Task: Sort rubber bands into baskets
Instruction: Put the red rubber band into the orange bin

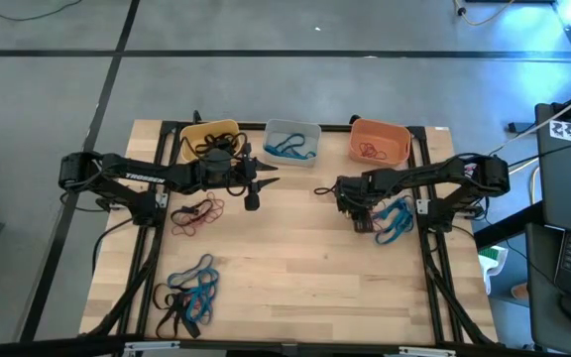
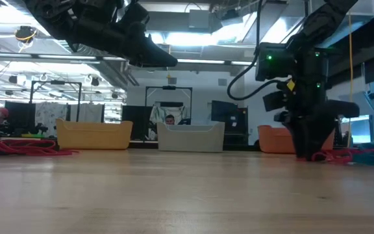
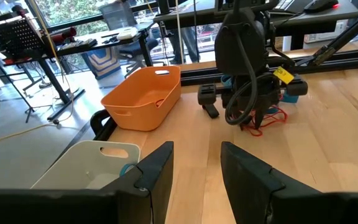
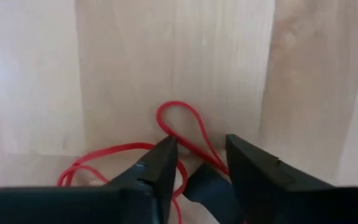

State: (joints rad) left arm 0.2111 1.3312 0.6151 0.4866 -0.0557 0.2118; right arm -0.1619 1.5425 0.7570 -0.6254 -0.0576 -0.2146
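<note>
Yellow basket [image 1: 209, 134], pale grey basket [image 1: 292, 132], orange basket [image 1: 380, 139], red band [image 4: 185, 127].

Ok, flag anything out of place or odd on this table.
Nothing stands out. Yellow, grey and orange baskets sit upright in a row; unsorted rubber bands lie loose on the table, as expected mid-sort.

Red rubber band [image 4: 185, 134] partly behind gripper fingers [image 4: 160, 165]
</note>
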